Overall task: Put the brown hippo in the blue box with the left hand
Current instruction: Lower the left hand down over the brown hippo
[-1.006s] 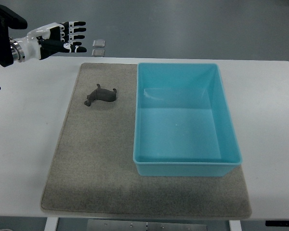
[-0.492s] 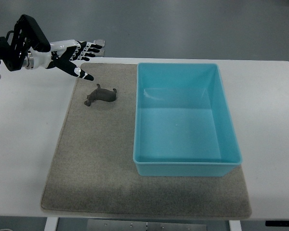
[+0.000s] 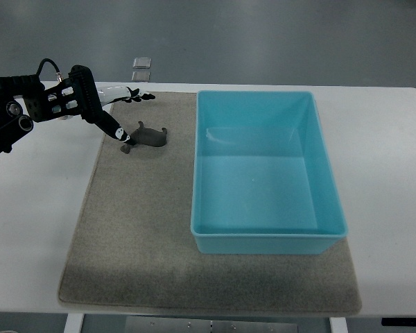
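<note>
Left hand [image 3: 114,111]: fingers spread, holding nothing, thumb tip at the hippo's head.
Brown hippo [image 3: 147,137]: on mat [image 3: 139,229].
Blue box [image 3: 263,173]: beside it.

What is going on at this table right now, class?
The robot's left hand reaches in from the left with its fingers spread, one fingertip right at the head end of the small brown toy hippo. The hippo lies ungrasped on the grey felt mat, just left of the open, empty light-blue plastic box. Nothing has gone into the box yet. The right hand is out of view.
</note>
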